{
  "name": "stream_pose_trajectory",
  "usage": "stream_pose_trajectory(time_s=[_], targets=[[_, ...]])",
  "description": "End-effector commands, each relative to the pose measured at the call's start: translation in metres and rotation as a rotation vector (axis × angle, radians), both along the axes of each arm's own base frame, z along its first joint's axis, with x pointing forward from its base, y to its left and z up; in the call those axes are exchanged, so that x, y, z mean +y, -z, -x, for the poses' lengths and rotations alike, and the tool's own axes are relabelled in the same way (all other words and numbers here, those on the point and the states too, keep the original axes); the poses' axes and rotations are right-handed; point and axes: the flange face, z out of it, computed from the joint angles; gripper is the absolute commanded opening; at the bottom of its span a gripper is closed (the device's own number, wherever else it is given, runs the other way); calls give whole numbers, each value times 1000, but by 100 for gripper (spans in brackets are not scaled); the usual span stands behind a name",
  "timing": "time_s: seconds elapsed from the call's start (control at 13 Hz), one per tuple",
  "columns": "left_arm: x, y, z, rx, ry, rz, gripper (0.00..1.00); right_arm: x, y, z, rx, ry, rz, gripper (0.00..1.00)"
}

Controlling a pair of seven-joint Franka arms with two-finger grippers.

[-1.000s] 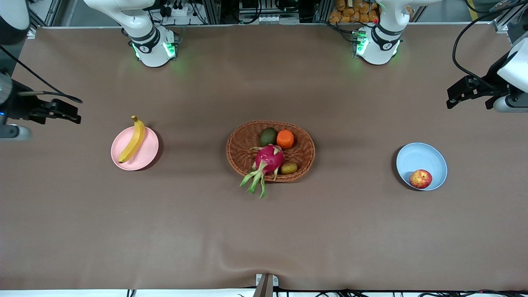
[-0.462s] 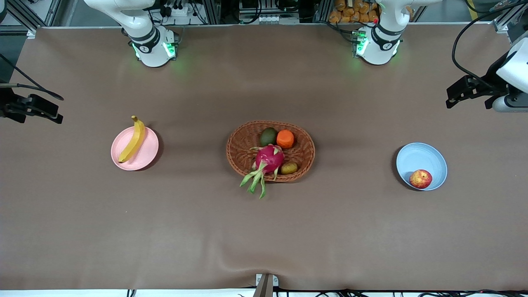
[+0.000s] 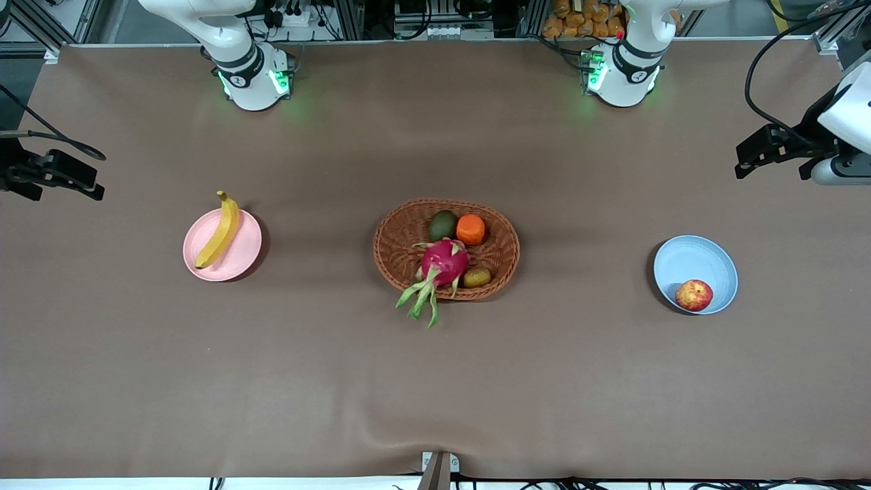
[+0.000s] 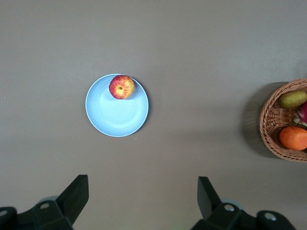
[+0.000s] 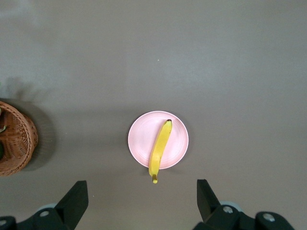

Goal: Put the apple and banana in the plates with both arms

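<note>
The yellow banana (image 3: 220,231) lies across the pale pink plate (image 3: 239,253), its stem end past the rim; both also show in the right wrist view, the banana (image 5: 160,146) on the plate (image 5: 178,135). The red apple (image 3: 693,295) sits in the light blue plate (image 3: 691,261) at its rim nearest the front camera; the left wrist view shows the apple (image 4: 122,87) and the plate (image 4: 116,114) too. My right gripper (image 5: 142,189) is open and empty, high over the table's right-arm end (image 3: 54,178). My left gripper (image 4: 142,184) is open and empty, high over the left-arm end (image 3: 757,154).
An oval brown wicker basket (image 3: 395,239) stands mid-table between the plates. It holds a magenta dragon fruit (image 3: 444,262), an orange fruit (image 3: 470,229), a dark green fruit (image 3: 443,224) and a small brownish fruit (image 3: 477,277). The brown surface has a small metal bracket at the table's near edge.
My right gripper has risen a little. The left gripper, the fruit and the plates have not moved.
</note>
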Motion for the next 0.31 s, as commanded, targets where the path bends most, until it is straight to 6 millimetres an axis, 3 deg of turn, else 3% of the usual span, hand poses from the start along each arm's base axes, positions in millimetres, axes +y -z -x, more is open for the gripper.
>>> stream_pose_trajectory(time_s=[0.0,0.23], targets=[[-3,-5,1,7,5,-20,100,-1,-2,18,-8,-47,-7,100],[-1,-3,-1,10,2,-20,100,-7,1,22,-10,-38,-7,100]])
